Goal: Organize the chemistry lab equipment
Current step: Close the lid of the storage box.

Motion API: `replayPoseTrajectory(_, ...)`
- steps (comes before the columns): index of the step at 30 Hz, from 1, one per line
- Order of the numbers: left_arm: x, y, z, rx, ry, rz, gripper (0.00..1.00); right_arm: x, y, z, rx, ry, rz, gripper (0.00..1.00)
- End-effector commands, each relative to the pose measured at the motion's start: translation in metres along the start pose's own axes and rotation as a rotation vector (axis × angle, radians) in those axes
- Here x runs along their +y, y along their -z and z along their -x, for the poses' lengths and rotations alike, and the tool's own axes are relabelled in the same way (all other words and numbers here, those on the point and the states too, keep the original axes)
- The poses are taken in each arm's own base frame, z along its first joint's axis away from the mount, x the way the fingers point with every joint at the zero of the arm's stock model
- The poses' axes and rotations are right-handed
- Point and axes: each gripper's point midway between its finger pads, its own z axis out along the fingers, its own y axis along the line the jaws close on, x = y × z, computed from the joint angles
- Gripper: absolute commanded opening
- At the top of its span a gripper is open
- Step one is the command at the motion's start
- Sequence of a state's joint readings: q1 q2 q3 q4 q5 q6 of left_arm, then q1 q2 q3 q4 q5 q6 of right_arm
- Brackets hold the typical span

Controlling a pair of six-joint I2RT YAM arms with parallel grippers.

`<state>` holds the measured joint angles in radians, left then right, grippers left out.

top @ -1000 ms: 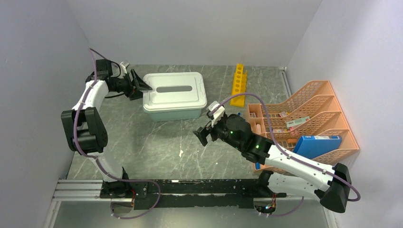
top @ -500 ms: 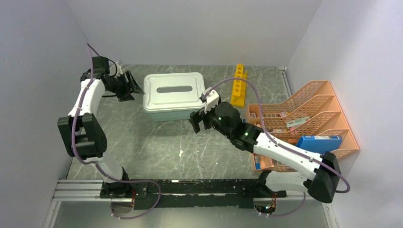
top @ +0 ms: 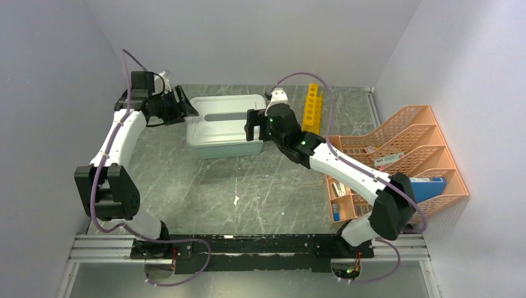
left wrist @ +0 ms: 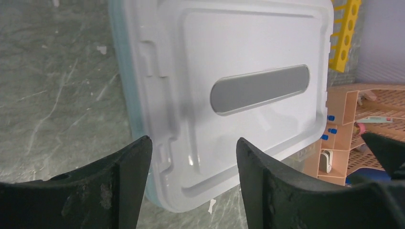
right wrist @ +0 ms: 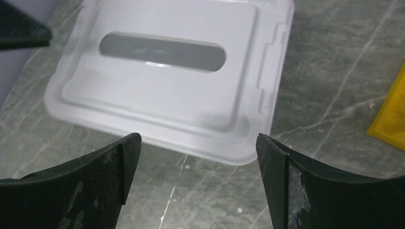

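In the upper middle of the top view, a tub (top: 223, 149) under its lid (top: 217, 128), long axis running left to right across the frame, with the grey grip slot on the same line. At its left short end, the left pincer (top: 181, 110), spread and grasping nothing. In the left wrist view, both fingers framing the lid's near edge; contact impossible to tell. At its right short end, the right pincer (top: 251, 124), spread wider and likewise empty, looking down on the lid's corner in the right wrist view.

Reads as a two-sided approach, one pincer to each short end of the lid. About equally near on both sides, so no calling either arm the nearer.

Just right of the tub, toward the upper right of the top view, the rack (top: 312, 108), flat on the worktop (top: 248, 186), long axis pointing at the back wall, roughly square to the tub's. Lies just beside the right arm's wrist and well apart from the left pincer, so plainly the right arm's to fetch. Probably calls for a wrist turn first, to close across the narrow width and not along the length.

Further right, against the right wall, the organiser (top: 409, 121), with small blue caps (left wrist: 333, 130) showing in its low front cells at the right edge of the left wrist view. Tub's contents hidden under the lid.
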<state>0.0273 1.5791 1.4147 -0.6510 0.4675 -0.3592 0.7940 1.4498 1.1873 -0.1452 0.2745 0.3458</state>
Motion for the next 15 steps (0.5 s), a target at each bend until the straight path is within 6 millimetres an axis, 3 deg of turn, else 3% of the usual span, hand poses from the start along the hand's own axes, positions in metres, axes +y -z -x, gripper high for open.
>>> replayPoseTrajectory(1,-0.012,-0.008,0.011,-0.066,-0.064,0.031,0.70,-0.022,-0.019,0.013,-0.013,-0.139,-0.083,0.94)
replayPoseTrajectory(6,-0.003,-0.003,0.018,-0.109,-0.079,0.123,0.73,-0.046,-0.048,0.014,0.011,-0.183,-0.129,0.93)
replayPoseTrajectory(9,0.001,0.005,0.025,-0.149,-0.095,0.167,0.83,-0.054,-0.064,0.014,0.026,-0.196,-0.141,0.93)
replayPoseTrajectory(15,0.007,0.006,0.022,-0.157,-0.122,0.190,0.91,-0.050,-0.092,0.012,0.063,-0.198,-0.098,0.91)
